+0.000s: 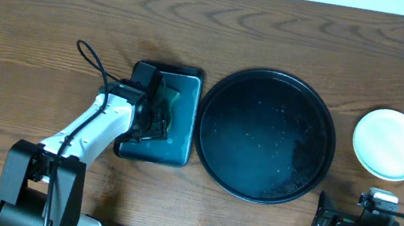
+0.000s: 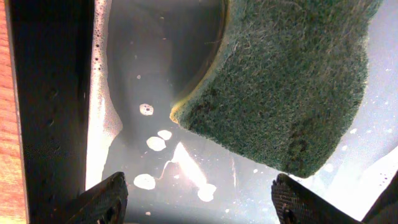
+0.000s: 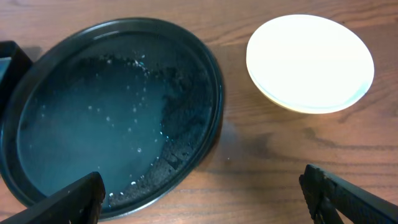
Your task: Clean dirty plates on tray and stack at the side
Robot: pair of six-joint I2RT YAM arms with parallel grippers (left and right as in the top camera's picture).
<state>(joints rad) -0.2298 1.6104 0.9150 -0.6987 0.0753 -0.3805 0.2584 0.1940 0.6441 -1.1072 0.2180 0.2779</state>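
The round black tray (image 1: 262, 138) sits mid-table, wet, with nothing on it; my right wrist view shows droplets on the tray (image 3: 93, 112). The plates (image 1: 390, 143) are stacked on the wood to its right, a clean white one on top. In the right wrist view the plates (image 3: 310, 62) show a pale yellowish rim underneath. My right gripper (image 1: 351, 215) (image 3: 202, 186) stands open, holding nothing, near the table's front edge, below the stack. My left gripper (image 1: 157, 114) (image 2: 199, 186) hangs open over a green sponge (image 2: 286, 81), which lies just beyond its right fingertip (image 2: 292, 196).
A rectangular teal tray (image 1: 185, 94) holding water and foam bubbles stands left of the black tray, almost touching it. Its dark wall (image 2: 50, 112) runs along the left of the left wrist view. Bare wood lies behind both trays.
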